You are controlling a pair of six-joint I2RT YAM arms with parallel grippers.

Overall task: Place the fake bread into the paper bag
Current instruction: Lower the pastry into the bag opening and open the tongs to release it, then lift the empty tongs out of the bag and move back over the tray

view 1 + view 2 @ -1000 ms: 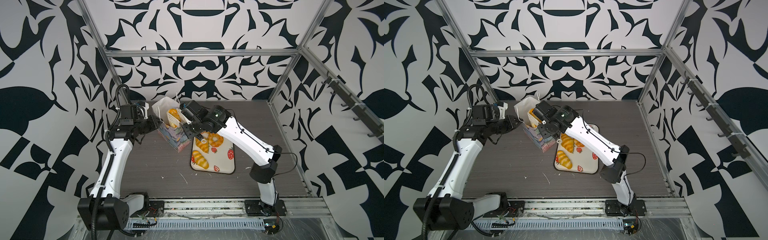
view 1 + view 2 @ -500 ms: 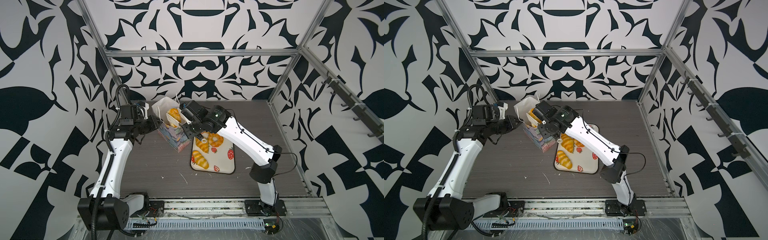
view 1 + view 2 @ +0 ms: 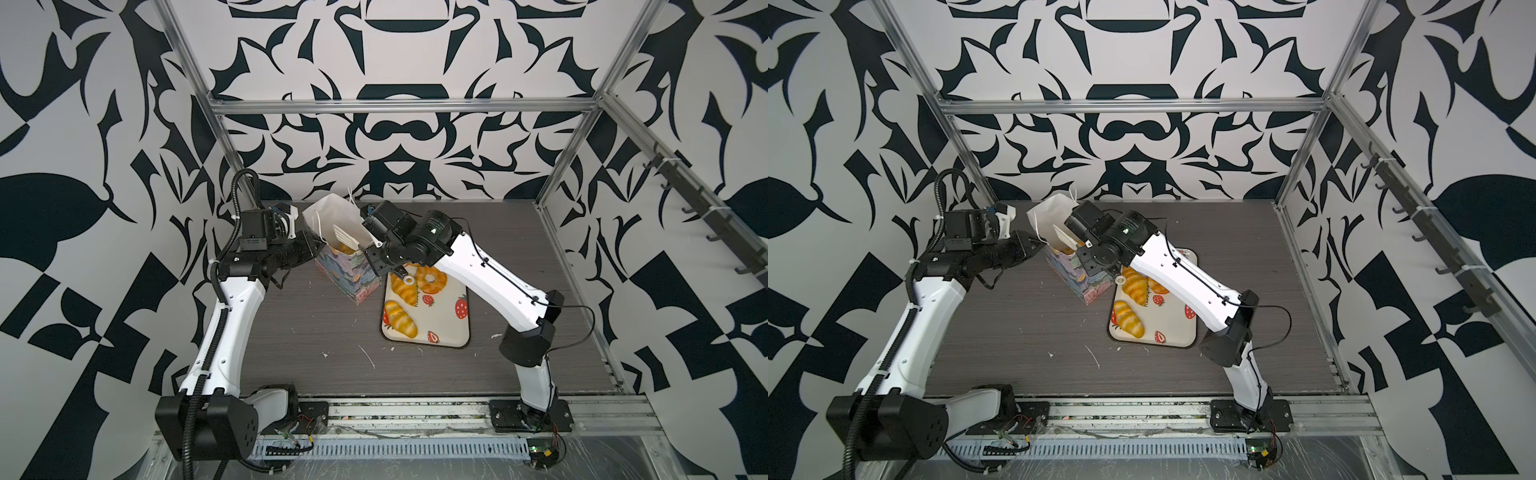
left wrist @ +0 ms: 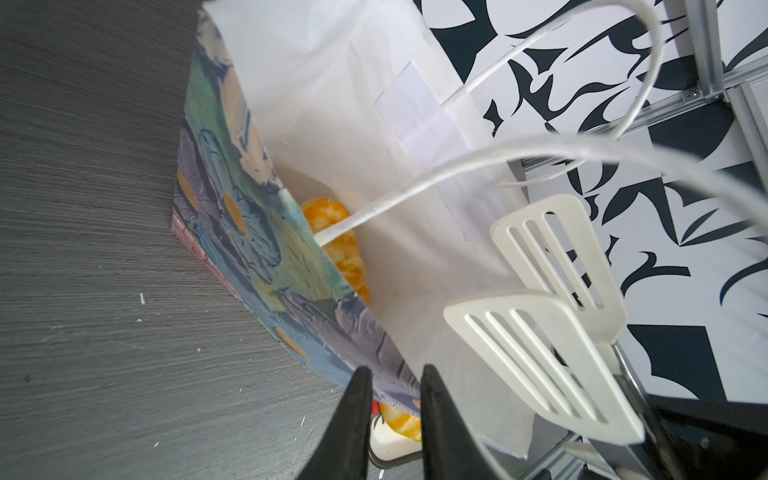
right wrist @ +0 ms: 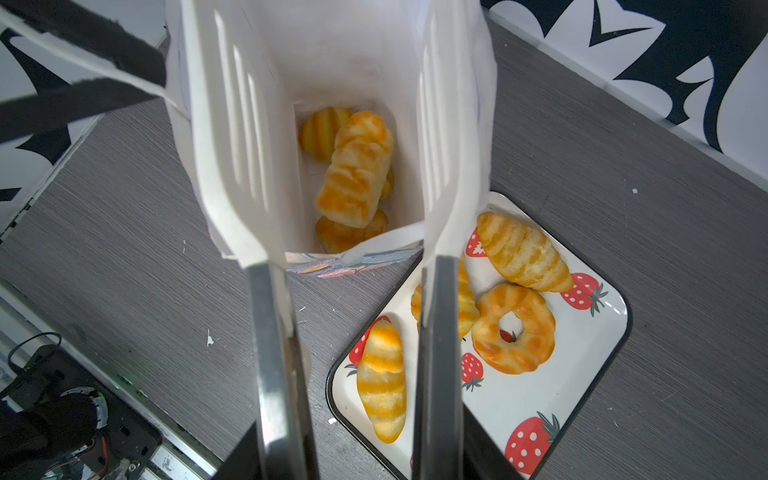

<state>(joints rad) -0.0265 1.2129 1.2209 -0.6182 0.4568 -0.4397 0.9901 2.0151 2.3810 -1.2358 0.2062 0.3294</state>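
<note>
**Bag standing open, white paddles hanging empty in its mouth**

The paper bag (image 3: 348, 275) (image 3: 1077, 283) is standing on the grey table (image 3: 311, 324), just beside the strawberry tray (image 3: 441, 322) (image 5: 519, 397). The left gripper (image 3: 315, 246) (image 4: 395, 370) is hovering beside the bag's printed wall near the rim, its black fingers (image 4: 360, 399) part open with no paper between them.

The right gripper (image 3: 345, 237) (image 5: 328, 83) is reaching into the bag's mouth from the tray side. Its two white slotted paddles are standing apart with nothing between them.

Looking down through the right wrist camera, several pieces of fake bread (image 5: 355, 170) (image 4: 324, 210) are lying piled at the bottom of the bag, one striped roll resting on top of the others.

More pieces are sitting on the tray: a ring doughnut (image 5: 537, 308) (image 3: 432, 279), a roll (image 5: 521, 251) at the tray's edge near the bag, another roll (image 5: 382, 382) (image 3: 400, 319) lying apart, and one partly hidden behind a paddle.
</note>
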